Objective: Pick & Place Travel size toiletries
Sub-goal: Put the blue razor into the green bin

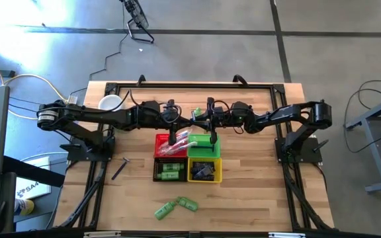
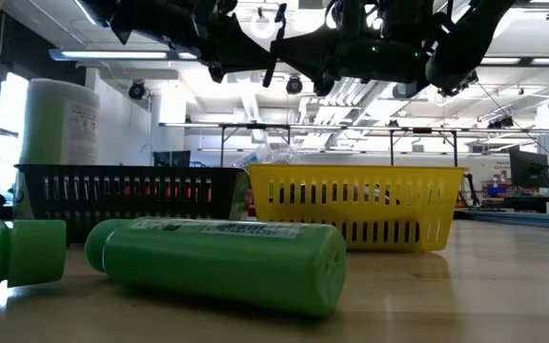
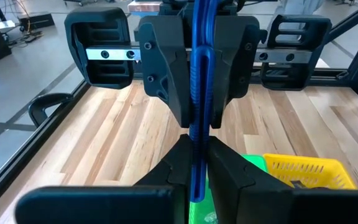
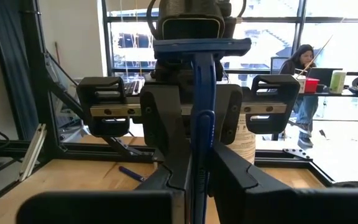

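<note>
Both grippers meet above the desk (image 1: 256,192), over the basket cluster. Left gripper (image 3: 197,165) clamped on a slim blue razor (image 3: 199,93), handle pinched between its fingers. Right gripper (image 4: 197,180) faces it, closed on the same razor from the other end; the razor's head (image 4: 202,45) shows past the fingers.

Below the grippers: red basket (image 1: 167,147), green basket (image 1: 204,147), black basket (image 1: 168,170) holding green mini bottles, yellow basket (image 1: 204,169) with dark items. Two more green mini bottles (image 1: 175,207) lie on the desk, well apart from both grippers.
</note>
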Controlling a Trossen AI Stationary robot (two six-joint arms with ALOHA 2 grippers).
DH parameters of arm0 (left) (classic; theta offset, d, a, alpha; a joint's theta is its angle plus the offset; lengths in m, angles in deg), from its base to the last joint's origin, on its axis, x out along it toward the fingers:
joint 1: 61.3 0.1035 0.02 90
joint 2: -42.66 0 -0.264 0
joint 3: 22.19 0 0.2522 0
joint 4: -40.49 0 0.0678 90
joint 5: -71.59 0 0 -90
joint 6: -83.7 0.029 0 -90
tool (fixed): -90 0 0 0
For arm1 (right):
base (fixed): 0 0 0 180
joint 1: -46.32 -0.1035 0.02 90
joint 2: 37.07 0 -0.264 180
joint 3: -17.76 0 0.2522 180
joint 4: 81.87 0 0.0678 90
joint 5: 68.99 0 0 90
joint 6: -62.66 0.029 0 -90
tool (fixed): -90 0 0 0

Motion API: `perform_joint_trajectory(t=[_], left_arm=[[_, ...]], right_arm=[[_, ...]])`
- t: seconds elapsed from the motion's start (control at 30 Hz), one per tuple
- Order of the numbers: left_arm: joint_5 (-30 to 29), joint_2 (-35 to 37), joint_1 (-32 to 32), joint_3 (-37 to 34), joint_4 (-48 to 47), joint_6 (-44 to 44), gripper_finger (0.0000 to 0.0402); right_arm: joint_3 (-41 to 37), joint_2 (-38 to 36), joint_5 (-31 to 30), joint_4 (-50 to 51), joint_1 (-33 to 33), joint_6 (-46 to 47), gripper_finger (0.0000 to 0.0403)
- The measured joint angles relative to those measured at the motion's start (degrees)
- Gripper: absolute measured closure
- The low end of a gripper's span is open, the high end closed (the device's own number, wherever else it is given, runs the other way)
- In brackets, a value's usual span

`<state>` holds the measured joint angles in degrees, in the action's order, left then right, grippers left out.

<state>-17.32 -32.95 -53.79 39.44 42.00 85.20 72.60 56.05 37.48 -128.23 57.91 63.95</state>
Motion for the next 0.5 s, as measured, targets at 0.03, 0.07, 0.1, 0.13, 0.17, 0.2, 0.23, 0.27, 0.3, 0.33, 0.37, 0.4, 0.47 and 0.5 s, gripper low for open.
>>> perform_joint_trajectory(t=[0.03, 0.07, 0.1, 0.13, 0.17, 0.2, 0.23, 0.27, 0.3, 0.33, 0.37, 0.4, 0.47, 0.5], left_arm=[[0.0, 0.0, 0.0, 0.0, 0.0, -0.1, 0.0371], [0.0, 0.0, 0.0, 0.0, 0.0, -0.1, 0.0371], [0.0, 0.0, 0.0, 0.0, -0.1, -0.2, 0.0371], [0.0, 0.0, 0.0, 0.0, -0.3, -0.2, 0.0371], [-0.1, 0.0, 0.0, 0.1, -0.4, -0.2, 0.0371], [-0.3, 0.0, 0.0, 0.1, -0.4, -0.2, 0.0371], [-0.7, 0.0, 0.0, 0.1, -0.3, -0.2, 0.0371], [-1.1, 0.0, 0.0, 0.1, -0.4, -0.2, 0.0370], [-1.3, 0.0, 0.0, 0.1, -0.4, -0.2, 0.0367], [-1.4, 0.0, 0.0, 0.1, -0.4, -0.2, 0.0362], [-1.4, 0.0, 0.0, 0.1, -0.5, -0.2, 0.0355], [-1.4, 0.0, 0.0, 0.1, -0.6, -0.2, 0.0346], [-1.7, 0.0, 0.0, 0.1, -0.8, -0.2, 0.0322], [-2.1, 0.0, 0.0, 0.1, -0.8, -0.2, 0.0310]], right_arm=[[0.0, 0.0, 0.0, 0.0, 0.0, 0.0, 0.0374], [0.0, 0.0, 0.0, 0.0, 0.0, 0.0, 0.0374], [0.0, 0.0, 0.0, 0.0, 0.0, 0.0, 0.0374], [0.0, 0.0, 0.0, 0.1, 0.0, 0.0, 0.0373], [0.0, 0.0, 0.0, 0.1, 0.0, 0.0, 0.0372], [0.0, 0.0, 0.0, 0.1, 0.0, 0.0, 0.0371], [0.0, 0.0, 0.0, 0.1, 0.0, 0.0, 0.0371], [0.0, 0.0, -0.1, 0.1, 0.0, 0.0, 0.0372], [0.0, 0.0, -0.1, 0.1, 0.0, 0.0, 0.0372], [0.0, 0.0, -0.1, 0.1, 0.0, 0.0, 0.0373], [0.0, 0.0, -0.1, 0.1, 0.0, 0.0, 0.0373], [0.0, 0.0, -0.1, 0.3, 0.0, 0.0, 0.0373], [0.0, 0.0, 0.0, 0.3, 0.0, 0.0, 0.0373], [0.0, 0.0, 0.0, 0.4, 0.0, 0.0, 0.0373]])
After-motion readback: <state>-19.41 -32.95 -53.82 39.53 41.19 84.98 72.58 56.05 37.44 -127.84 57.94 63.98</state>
